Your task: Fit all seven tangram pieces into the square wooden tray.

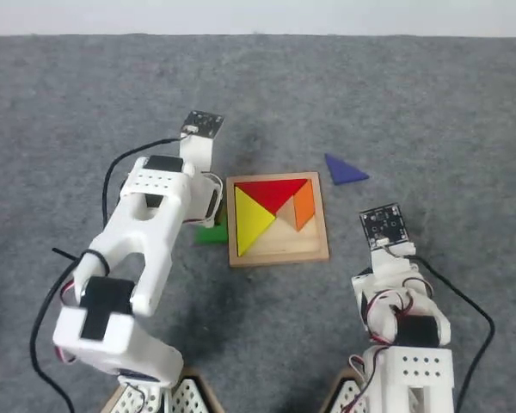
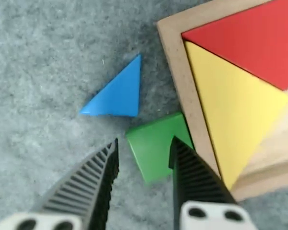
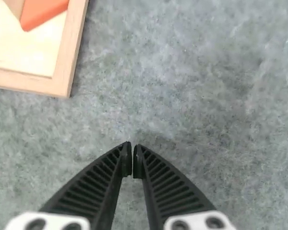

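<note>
The square wooden tray (image 1: 322,225) lies mid-table, holding a red triangle (image 1: 272,191), a yellow triangle (image 1: 251,219) and an orange piece (image 1: 304,206). A green piece (image 2: 156,143) rests on the carpet against the tray's left rim (image 2: 182,81), with a light blue triangle (image 2: 117,93) just beyond it. My left gripper (image 2: 145,143) is open and low over the green piece, one finger on either side of its near part. A dark blue triangle (image 1: 345,169) lies off the tray's far right corner. My right gripper (image 3: 132,148) is shut with nothing in it, above bare carpet near the tray's corner (image 3: 67,62).
Grey carpet covers the whole table. The left arm (image 1: 146,232) leans over the area left of the tray and hides part of the green piece (image 1: 211,233). The right arm's base (image 1: 408,361) stands at the front right.
</note>
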Motion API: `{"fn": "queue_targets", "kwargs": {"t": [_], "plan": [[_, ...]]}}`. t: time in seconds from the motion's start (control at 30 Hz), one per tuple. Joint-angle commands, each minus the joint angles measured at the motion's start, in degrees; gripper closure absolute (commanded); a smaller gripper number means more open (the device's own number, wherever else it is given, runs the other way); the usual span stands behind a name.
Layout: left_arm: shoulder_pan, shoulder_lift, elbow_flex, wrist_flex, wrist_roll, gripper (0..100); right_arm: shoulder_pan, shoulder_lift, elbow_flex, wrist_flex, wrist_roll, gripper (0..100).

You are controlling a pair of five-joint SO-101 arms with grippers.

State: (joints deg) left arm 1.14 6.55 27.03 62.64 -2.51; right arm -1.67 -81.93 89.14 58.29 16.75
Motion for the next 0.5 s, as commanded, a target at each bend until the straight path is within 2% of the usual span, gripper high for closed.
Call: {"fn": "queue_targets", "kwargs": {"t": [0.0,0.2,0.37,0.47], "plan": [[-0.7,5.89,-4.79,-0.7,-1.67,83,-0.75,1.1,-3.78,-1.27,0.62,98.3],[-5.36,12.31,-16.75,1.58,-1.67,83,-0.75,1.1,-3.78,-1.27,0.7,98.3],[-5.19,16.7,-20.35,1.67,-2.11,83,-0.75,1.1,-3.78,-1.27,0.7,98.3],[-5.27,16.7,-22.55,5.98,-2.11,83,-0.75,1.1,-3.78,-1.27,0.7,98.3]]}}
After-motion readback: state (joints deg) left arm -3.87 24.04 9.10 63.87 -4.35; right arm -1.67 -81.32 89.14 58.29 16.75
